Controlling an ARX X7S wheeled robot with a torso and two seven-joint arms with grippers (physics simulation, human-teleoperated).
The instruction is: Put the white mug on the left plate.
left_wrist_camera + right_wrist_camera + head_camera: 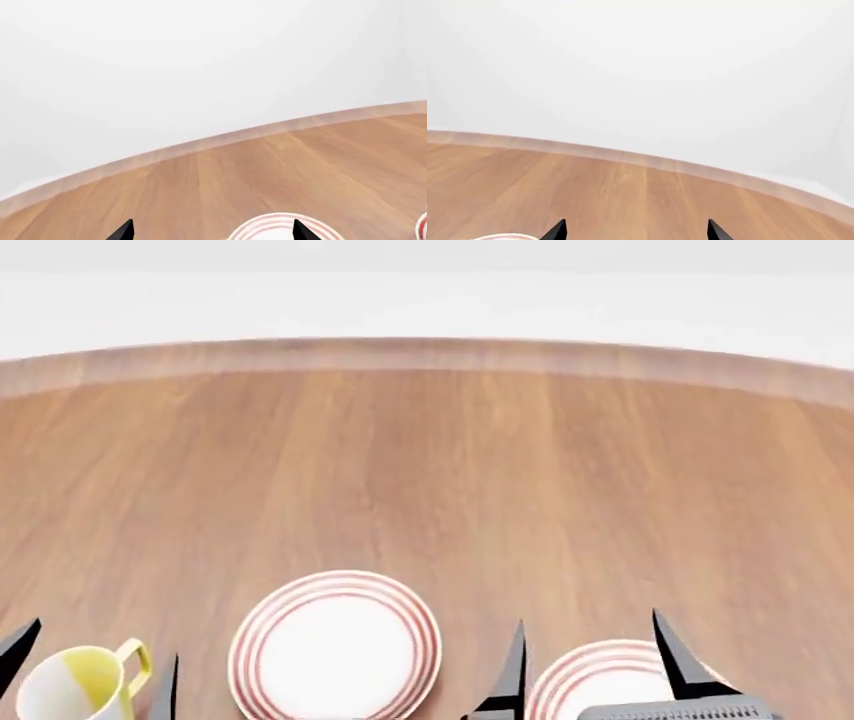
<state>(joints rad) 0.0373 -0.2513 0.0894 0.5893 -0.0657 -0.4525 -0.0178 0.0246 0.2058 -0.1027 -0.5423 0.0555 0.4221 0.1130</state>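
On the wooden table (441,470), both the left gripper (91,665) and right gripper (587,665) are spread apart, flanking the left plate (335,647); a yellow-lined mug (80,685) sits left of it.

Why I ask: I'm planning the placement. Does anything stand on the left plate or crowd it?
Nothing rests on the left plate; its face is bare. A yellow-lined mug stands beside it, apart, seen between the left end effector's tips. The white mug is out of view, so its route cannot be judged.

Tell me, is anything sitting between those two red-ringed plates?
Only one dark fingertip of the right pincer stands there in the head view, between the left plate and the other plate.
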